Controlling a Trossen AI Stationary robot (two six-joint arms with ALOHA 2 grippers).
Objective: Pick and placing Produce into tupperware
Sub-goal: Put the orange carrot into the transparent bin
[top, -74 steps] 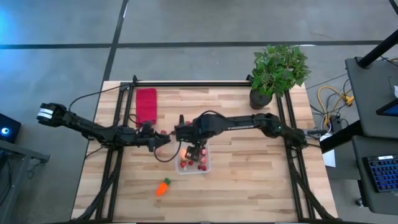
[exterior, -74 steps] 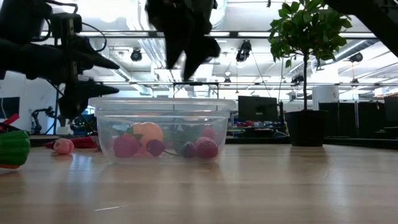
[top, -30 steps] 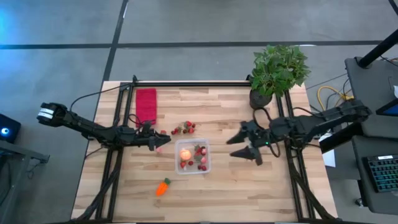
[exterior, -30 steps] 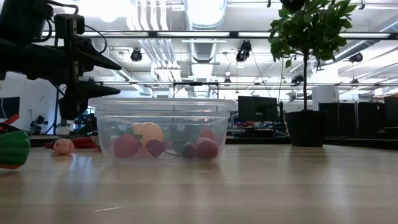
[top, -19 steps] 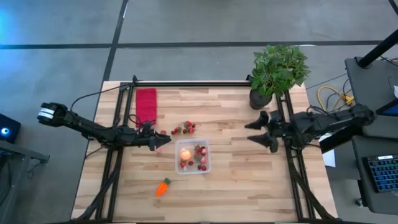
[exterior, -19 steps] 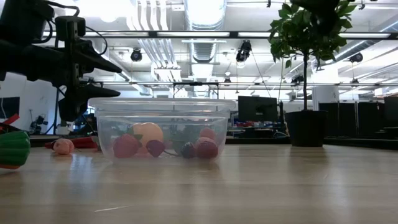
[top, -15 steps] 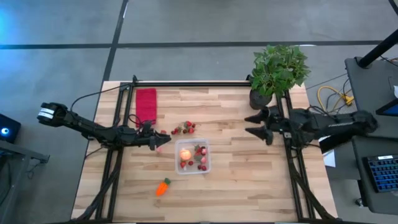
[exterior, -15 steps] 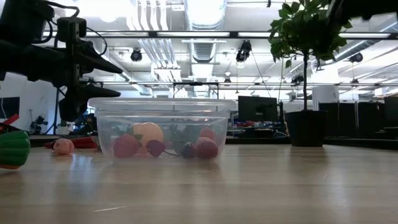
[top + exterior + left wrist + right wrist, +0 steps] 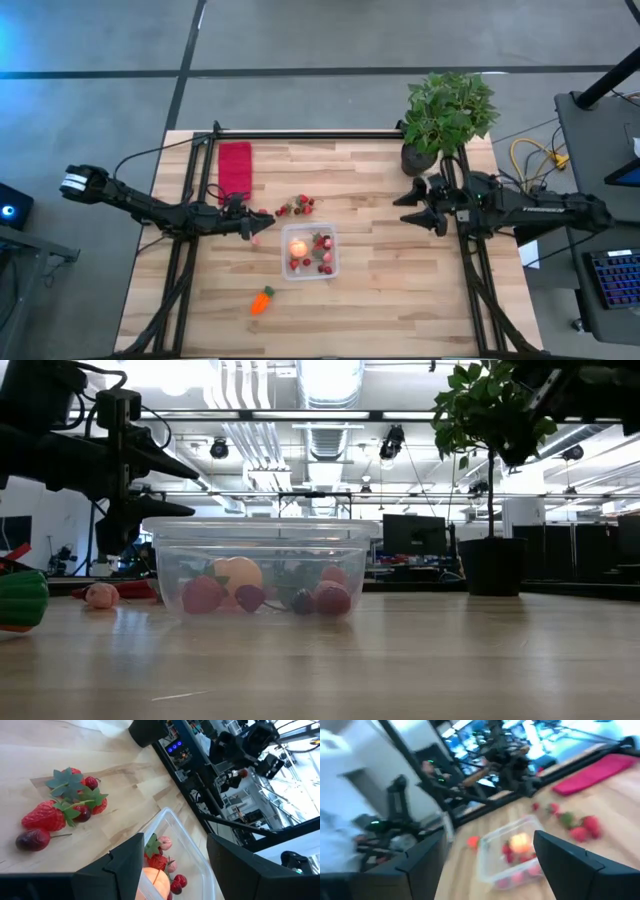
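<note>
Nearest us on the wooden table [image 9: 400, 290] lies the carrot [image 9: 262, 300], alone near the front edge. Behind it we see the clear tupperware [image 9: 311, 254], holding the pale orange fruit [image 9: 297, 247] and several red berries. Just left of it hovers the left gripper [image 9: 256, 230], jaws parted and empty. Farther back a cluster of strawberries [image 9: 297, 206] lies loose. The right gripper [image 9: 411, 209], spread wide and empty, hangs near the potted plant [image 9: 447, 112]; the red cloth [image 9: 235, 168] lies far left.

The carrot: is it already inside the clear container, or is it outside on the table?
Outside. The carrot lies on the wooden table, apart from the clear container and nearer the front edge; the container holds only a round orange fruit and some berries.
</note>
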